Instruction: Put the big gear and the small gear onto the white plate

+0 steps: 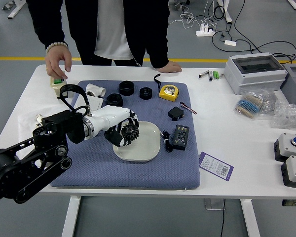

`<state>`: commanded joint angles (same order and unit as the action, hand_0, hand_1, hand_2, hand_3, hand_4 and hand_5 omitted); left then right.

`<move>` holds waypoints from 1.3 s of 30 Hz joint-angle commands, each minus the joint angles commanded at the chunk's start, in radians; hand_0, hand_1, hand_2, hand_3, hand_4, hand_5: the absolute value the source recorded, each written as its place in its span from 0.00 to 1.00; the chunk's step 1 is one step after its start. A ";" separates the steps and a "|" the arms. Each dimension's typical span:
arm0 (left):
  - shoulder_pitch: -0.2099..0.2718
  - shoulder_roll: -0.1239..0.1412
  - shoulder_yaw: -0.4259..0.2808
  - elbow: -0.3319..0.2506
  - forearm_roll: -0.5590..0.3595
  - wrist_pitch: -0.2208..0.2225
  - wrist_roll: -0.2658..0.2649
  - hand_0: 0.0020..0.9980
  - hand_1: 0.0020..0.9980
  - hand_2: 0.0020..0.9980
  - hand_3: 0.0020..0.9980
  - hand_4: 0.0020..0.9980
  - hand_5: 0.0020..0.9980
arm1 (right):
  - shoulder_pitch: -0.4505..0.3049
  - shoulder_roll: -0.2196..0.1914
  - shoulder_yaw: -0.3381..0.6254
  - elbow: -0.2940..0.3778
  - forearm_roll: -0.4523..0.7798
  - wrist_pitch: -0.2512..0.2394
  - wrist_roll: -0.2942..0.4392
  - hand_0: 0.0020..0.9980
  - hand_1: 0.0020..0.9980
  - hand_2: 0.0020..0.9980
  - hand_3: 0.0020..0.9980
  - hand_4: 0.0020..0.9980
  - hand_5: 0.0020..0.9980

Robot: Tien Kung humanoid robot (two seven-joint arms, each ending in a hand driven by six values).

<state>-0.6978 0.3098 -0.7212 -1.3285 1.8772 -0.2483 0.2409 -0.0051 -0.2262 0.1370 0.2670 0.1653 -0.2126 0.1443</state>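
Plate (148,145), white, shallow and round-cornered, lies on a blue padded mat (113,177). Over its upper-left part, the robot's left hand (121,132), white and black, is partly closed on one black toothed gear (130,132); whether gear and plate touch I cannot tell. The gear's toothed, round face points towards the camera; its long axis is unclear. Right of the plate, well apart, one clear plastic bag (248,105) contains brown-and-blue pieces, too blurred to count. Beyond the plate are three short, round black pieces (127,88) and one yellow-and-black tape measure (168,92). Beyond it to the left, one hand of the person (58,61) reaches down to a pale block with a green top (58,85); the other (169,67) rests on the table's far edge.
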 joint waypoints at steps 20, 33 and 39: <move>-0.030 -0.093 0.012 0.164 0.020 0.083 -0.051 0.46 0.58 0.67 0.62 0.93 0.14 | 0.001 -0.001 -0.005 0.001 0.002 -0.006 0.004 0.63 0.63 0.73 0.56 0.77 0.72; -0.034 0.009 -0.047 0.077 0.077 0.022 -0.013 0.45 0.56 0.60 0.60 0.83 0.11 | -0.001 0.000 -0.007 0.001 0.005 -0.007 0.002 0.62 0.63 0.73 0.55 0.77 0.72; -0.042 0.098 -0.035 0.102 0.088 -0.010 -0.016 0.45 0.56 0.59 0.61 0.80 0.08 | -0.001 -0.001 -0.007 0.001 0.009 -0.007 0.003 0.62 0.63 0.73 0.55 0.77 0.72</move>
<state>-0.7398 0.4075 -0.7564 -1.2267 1.9649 -0.2583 0.2250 -0.0061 -0.2272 0.1298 0.2682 0.1747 -0.2191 0.1477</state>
